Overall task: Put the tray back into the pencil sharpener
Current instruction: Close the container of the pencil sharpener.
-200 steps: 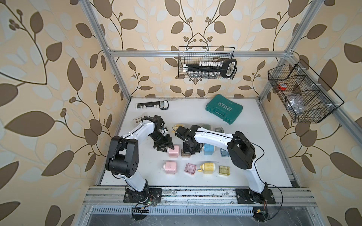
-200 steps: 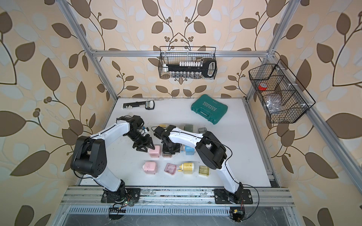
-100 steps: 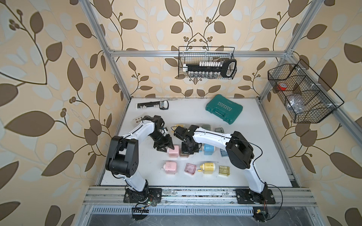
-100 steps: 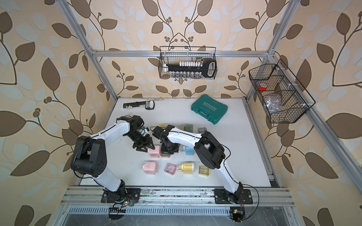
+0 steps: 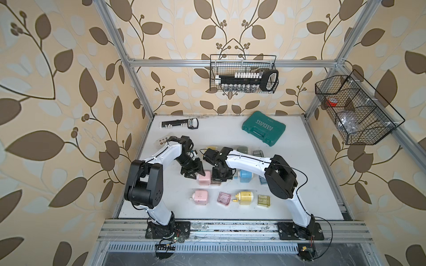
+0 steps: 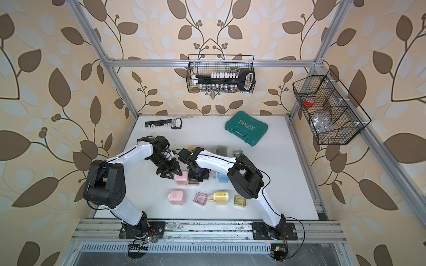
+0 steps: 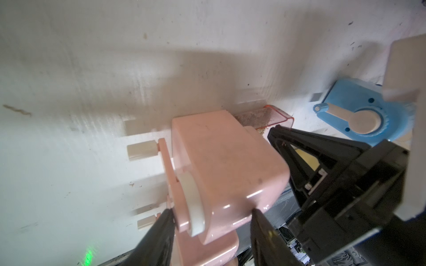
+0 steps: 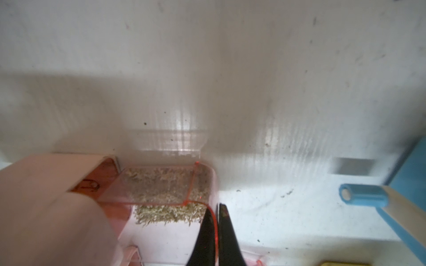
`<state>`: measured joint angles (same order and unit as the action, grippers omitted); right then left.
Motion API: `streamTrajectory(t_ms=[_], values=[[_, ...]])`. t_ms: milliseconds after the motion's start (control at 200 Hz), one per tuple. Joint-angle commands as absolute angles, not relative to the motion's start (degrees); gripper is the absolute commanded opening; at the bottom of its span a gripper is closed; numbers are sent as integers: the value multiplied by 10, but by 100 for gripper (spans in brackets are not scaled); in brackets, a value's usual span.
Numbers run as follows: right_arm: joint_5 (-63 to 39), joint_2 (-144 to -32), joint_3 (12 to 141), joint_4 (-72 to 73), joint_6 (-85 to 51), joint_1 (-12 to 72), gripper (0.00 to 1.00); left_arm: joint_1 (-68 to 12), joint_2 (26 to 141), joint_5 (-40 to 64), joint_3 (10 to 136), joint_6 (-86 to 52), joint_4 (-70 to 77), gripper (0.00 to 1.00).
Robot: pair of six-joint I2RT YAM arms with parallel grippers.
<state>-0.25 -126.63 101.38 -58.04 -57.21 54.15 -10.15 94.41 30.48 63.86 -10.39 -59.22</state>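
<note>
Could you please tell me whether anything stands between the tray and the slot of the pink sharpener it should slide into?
Nothing visible does. The tray, pinched at its wall by the right tool, already appears partly inside the open slot of the pink sharpener, which the left tool grips. The slot's depth is hidden.

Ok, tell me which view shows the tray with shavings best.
The right wrist view: the tray, shavings inside, sits partly inside the pink sharpener, its wall pinched by the right claw. The left wrist view shows one end; in both top views it is nearly hidden.
</note>
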Motion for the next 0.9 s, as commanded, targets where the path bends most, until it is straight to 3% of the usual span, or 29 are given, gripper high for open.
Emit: streamTrajectory(t_ms=[0,895], values=[[-4,-1276,1034,-591,-580,547,0,-106,962,284,632,-93,-591,54],[3,-1270,1037,-573,-592,555,0,-106,965,287,632,-92,-591,54]])
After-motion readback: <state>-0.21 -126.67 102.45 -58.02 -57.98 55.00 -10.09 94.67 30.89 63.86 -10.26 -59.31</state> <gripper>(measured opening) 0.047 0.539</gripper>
